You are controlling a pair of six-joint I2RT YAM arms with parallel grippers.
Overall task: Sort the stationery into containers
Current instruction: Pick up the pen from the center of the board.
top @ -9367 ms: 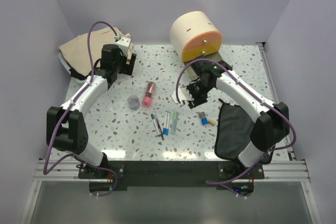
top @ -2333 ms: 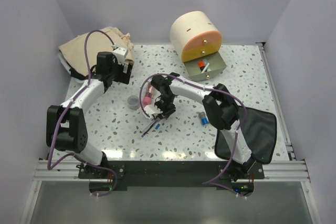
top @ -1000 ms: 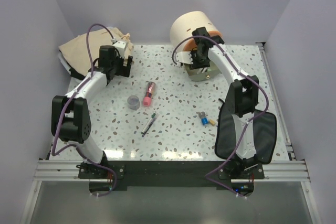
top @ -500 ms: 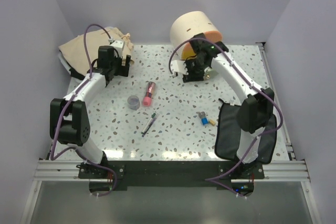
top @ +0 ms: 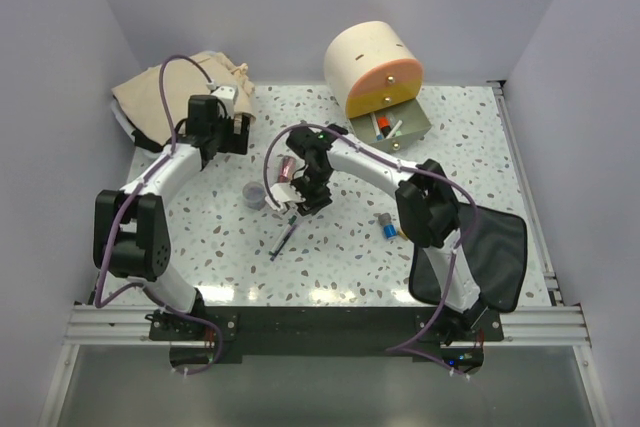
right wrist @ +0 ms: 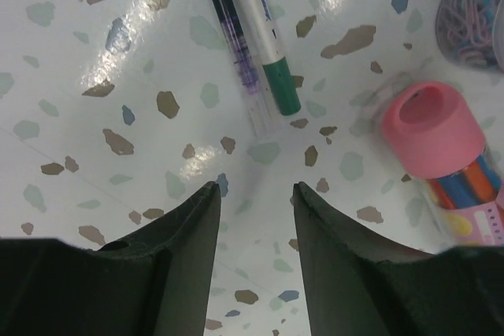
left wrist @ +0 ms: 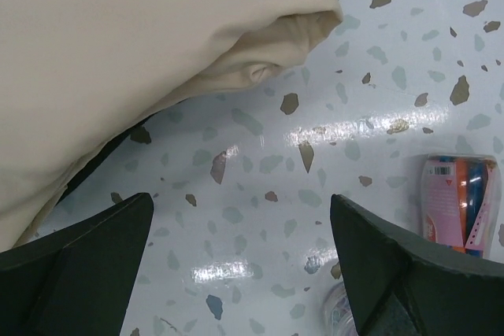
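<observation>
The right gripper (right wrist: 256, 186), jaws slightly parted and empty, hangs just short of two pens (right wrist: 262, 37) lying side by side on the counter (right wrist: 79, 131). Closing off-centre could pinch one pen and flick the other toward the nearby pink tube (right wrist: 433, 143).

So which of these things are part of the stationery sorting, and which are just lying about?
Part of the job: two pens, pink tube, clip pot, blue and yellow pieces, cream drawer box, black pouch.
Just lying about: beige cloth at the far left.
</observation>
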